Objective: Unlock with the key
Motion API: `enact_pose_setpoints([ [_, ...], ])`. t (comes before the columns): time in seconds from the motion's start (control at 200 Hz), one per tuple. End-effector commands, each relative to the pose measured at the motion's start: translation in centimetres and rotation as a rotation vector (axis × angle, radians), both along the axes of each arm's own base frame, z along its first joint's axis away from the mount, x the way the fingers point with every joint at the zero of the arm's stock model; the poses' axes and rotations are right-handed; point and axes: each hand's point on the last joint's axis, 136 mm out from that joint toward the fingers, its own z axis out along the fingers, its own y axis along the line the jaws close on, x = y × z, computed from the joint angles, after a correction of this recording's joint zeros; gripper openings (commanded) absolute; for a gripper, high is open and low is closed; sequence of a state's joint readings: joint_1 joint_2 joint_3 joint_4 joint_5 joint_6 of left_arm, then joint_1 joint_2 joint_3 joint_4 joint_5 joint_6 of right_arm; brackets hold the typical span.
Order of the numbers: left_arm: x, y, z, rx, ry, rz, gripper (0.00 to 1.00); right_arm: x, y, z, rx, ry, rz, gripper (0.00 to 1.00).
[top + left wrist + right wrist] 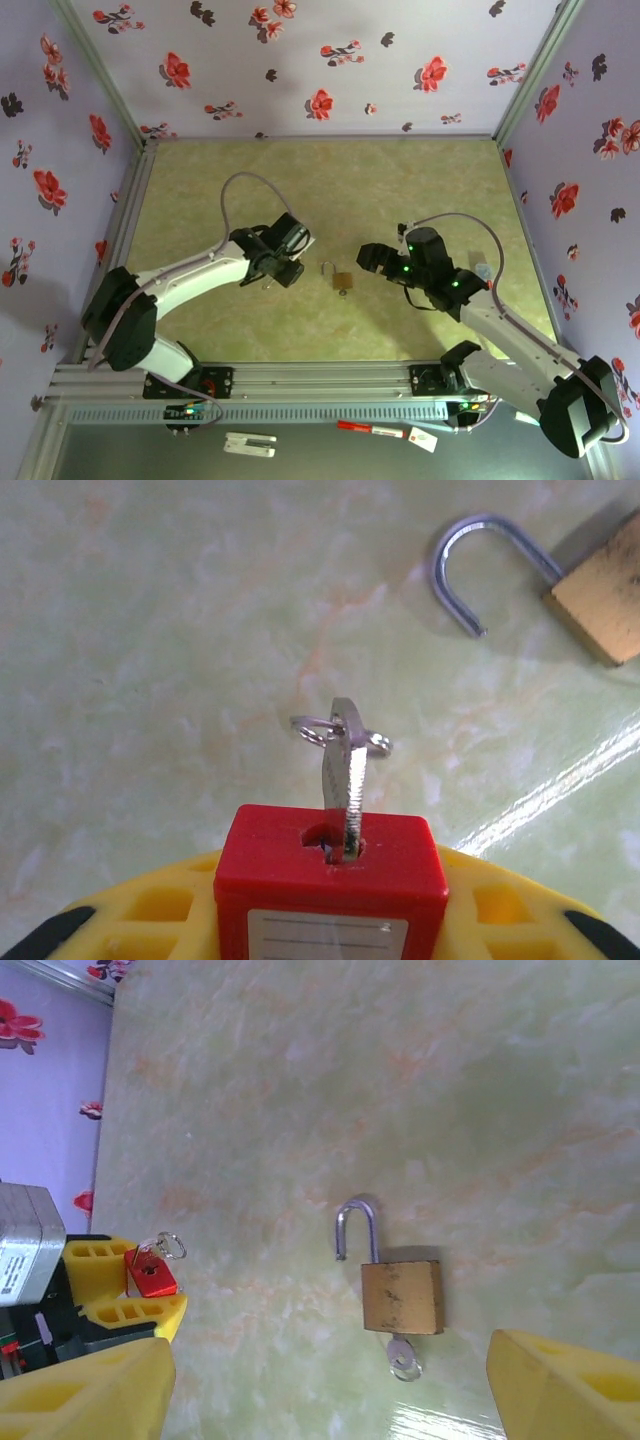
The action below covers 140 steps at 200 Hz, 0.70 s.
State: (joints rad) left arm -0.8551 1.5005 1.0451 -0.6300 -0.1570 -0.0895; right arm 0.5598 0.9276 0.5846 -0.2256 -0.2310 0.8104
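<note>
padlock (342,279): flat on the table (230,180), roughly mid-table, shackle end toward the far side
key (403,1355): in the padlock's near end
left gripper (288,272): just left of the padlock, red block with a second key (345,770) in it between its fingers
right gripper (369,257): just right of the padlock, not touching it

The left arm (190,275) reaches from its base at the near left corner up and to the right, elbow low, its white forearm slanting toward the middle of the table. The black wrist ends in the left gripper (290,270), pointing right. Its yellow fingers (150,915) are clamped on either side of a red block (330,865). The right arm (500,325) stretches from the near right corner up and to the left, green lights lit on its wrist. The right gripper (368,257) points left toward the other gripper, well apart from it. In the right wrist view its yellow fingers (85,1390) stand wide apart with nothing held.
</note>
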Motion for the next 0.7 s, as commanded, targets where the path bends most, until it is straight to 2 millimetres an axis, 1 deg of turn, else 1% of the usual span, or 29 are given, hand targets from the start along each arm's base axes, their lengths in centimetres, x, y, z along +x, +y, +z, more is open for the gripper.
enact_pose_setpoints([
  [0.0,-1.1,-0.9,0.7,0.015,0.003,-0.086,0.0,-0.3,-0.3,1.3,-0.013,-0.012,0.023,0.81],
  [0.07,-2.6,-1.6,1.2,-0.006,0.06,-0.127,0.0,-0.5,-0.4,1.2,-0.019,-0.006,0.025,0.82],
  [0.23,-7.5,-1.8,0.3,0.032,0.294,-0.28,0.0,-0.9,-0.7,0.5,-0.016,0.01,0.02,0.82],
  [0.265,-8.7,-1.1,-0.1,0.074,0.349,-0.303,0.0,-0.9,-0.6,0.4,-0.014,0.012,0.021,0.81],
  [0.355,-10.3,-0.5,-0.5,0.143,0.41,-0.362,0.0,-1.0,-0.6,0.4,-0.012,0.013,0.024,0.81],
  [0.47,-11.2,-0.6,-0.9,0.155,0.469,-0.414,0.0,-0.9,-0.6,0.6,-0.013,0.01,0.03,0.81],
  [0.62,-11.1,-1.2,-2.0,0.173,0.492,-0.447,0.0,-1.0,-0.8,0.9,-0.029,0.014,0.04,0.82],
  [0.695,-10.5,-1.7,-2.5,0.167,0.468,-0.456,0.0,-1.2,-0.9,0.9,-0.037,0.014,0.04,0.81],
])
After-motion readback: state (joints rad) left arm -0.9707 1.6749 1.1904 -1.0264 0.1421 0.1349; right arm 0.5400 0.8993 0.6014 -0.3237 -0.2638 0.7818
